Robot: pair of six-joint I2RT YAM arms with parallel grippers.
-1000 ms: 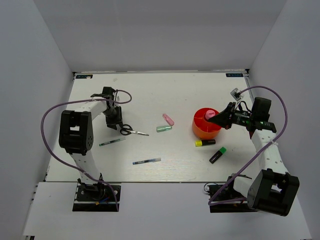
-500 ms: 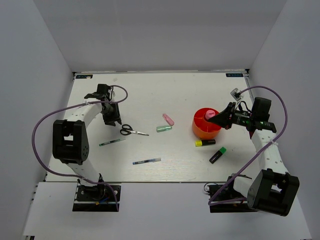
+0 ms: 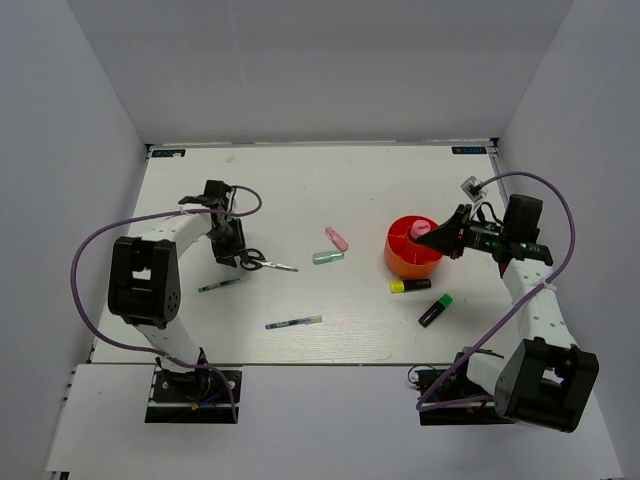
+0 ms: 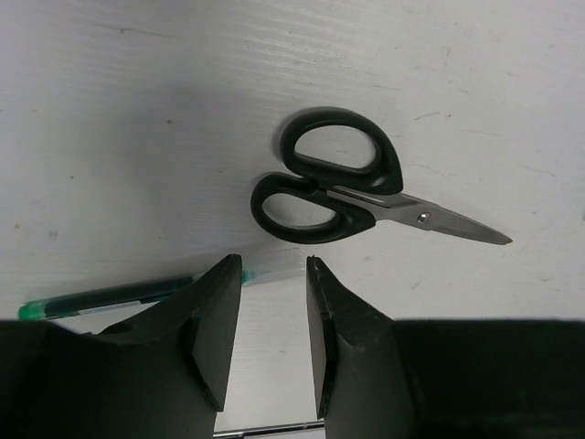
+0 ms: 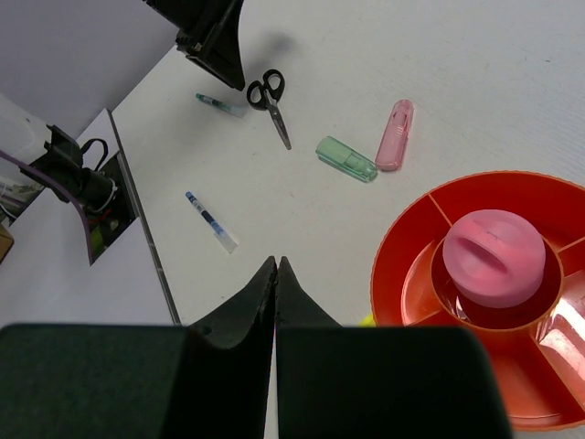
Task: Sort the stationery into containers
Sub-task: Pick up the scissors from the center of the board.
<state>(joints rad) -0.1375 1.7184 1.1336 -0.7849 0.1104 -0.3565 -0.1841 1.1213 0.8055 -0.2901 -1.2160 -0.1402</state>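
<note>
On the table (image 3: pixel 300 190), seen from the top, the scissors (image 3: pixel 266 263) lie at 9 o'clock of centre, blades pointing to 3 o'clock. The left hand (image 4: pixel 274 274) stands at their handle loops, jaws narrowly parted, holding nothing. A pen (image 3: pixel 223 285) lies at 7 o'clock of the scissors; in the wrist view a finger (image 4: pixel 206 311) hides part of it. The cup (image 3: pixel 405 266) sits at 3 o'clock with the pink tube (image 5: pixel 494 256) upright in its centre well; the right wrist view cuts off its rim. The right hand (image 5: pixel 275 267) hovers over the cup, jaws pressed together, empty. A pink marker (image 3: pixel 337 239) and a pale green marker (image 3: pixel 327 257) lie between scissors and cup. A yellow marker (image 3: pixel 410 285) and a green-black marker (image 3: pixel 435 310) lie at the cup's 6 o'clock. A second pen (image 3: pixel 293 322) lies at 6 o'clock of centre. The corner labels (image 3: pixel 168 153) are unreadable.
</note>
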